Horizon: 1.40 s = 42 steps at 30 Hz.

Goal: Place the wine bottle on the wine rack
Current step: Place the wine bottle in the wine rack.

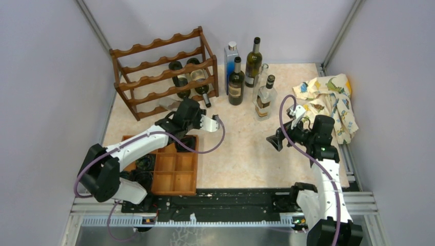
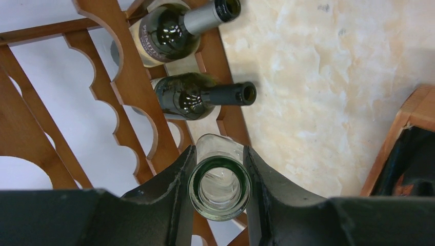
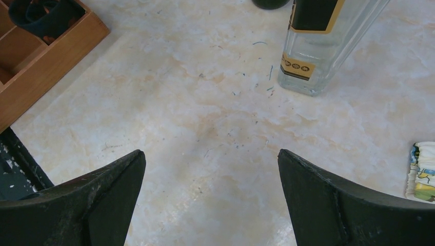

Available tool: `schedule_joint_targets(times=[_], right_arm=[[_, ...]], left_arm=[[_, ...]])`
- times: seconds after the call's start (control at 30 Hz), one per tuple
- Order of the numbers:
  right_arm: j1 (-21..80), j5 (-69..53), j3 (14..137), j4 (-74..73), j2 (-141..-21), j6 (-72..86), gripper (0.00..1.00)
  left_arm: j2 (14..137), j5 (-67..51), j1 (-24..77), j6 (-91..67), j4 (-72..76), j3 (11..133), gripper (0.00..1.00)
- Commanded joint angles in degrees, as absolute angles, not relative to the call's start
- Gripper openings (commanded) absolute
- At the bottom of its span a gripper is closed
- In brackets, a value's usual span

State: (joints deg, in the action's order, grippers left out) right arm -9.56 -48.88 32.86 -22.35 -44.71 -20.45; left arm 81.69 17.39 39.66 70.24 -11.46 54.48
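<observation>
While left tool [image 2: 218, 154] pinches the wine bottle [image 2: 219, 190] neck, body partly inside wine rack [image 2: 134, 87], right tool [image 3: 210, 156] spread.

No word, brand or number can be read for certain anywhere. On the wine rack [image 1: 164, 72], the lying bottle with the grey neck foil [image 2: 169, 31] has a pale label with dark lettering, too blurred and too far turned to make out. Well to the right of the wine rack, the standing clear bottle [image 3: 320, 46] has a black label edged in gold and below it a small gold label with a row of round marks, but no legible letters. The dark bottle [image 1: 236, 82] standing just right of the wine rack shows a tan label, unreadable from above.
</observation>
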Motion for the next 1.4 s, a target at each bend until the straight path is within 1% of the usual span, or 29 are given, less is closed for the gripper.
schedule_joint_targets(times=[0.0, 0.17, 0.27, 0.4, 0.63, 0.9, 1.13, 1.37], right_arm=[[-10.02, -49.13, 33.42, -21.17, -44.90, -21.44, 0.98], [-10.02, -49.13, 33.40, -21.10, -45.08, -21.43, 0.98], [-10.02, -49.22, 33.40, -21.18, -45.26, -21.43, 0.98], [-10.02, -49.13, 33.40, -21.18, -45.34, -21.51, 0.98], [-10.02, -48.98, 33.31, -21.27, -45.59, -21.51, 0.98], [-10.02, -48.80, 33.38, -21.18, -45.92, -21.62, 0.98], [-10.02, -48.68, 33.31, -21.14, -46.05, -21.62, 0.98], [-10.02, -48.52, 33.38, -21.18, -46.05, -21.66, 0.98]], left_arm=[[81.62, 17.19, 37.21, 72.07, -5.82, 52.66, 0.00], [82.06, 15.64, 35.28, 70.99, 0.58, 48.64, 0.00], [83.09, 14.69, 34.37, 70.09, 4.61, 46.33, 0.04], [84.77, 14.21, 33.67, 69.59, 9.40, 43.64, 0.05], [87.56, 14.83, 32.50, 69.42, 17.36, 39.76, 0.20], [90.35, 13.43, 30.70, 66.46, 17.29, 39.22, 0.26], [89.85, 12.65, 30.15, 64.95, 17.82, 37.83, 0.43], [89.76, 12.57, 30.06, 64.07, 17.53, 36.99, 0.47]])
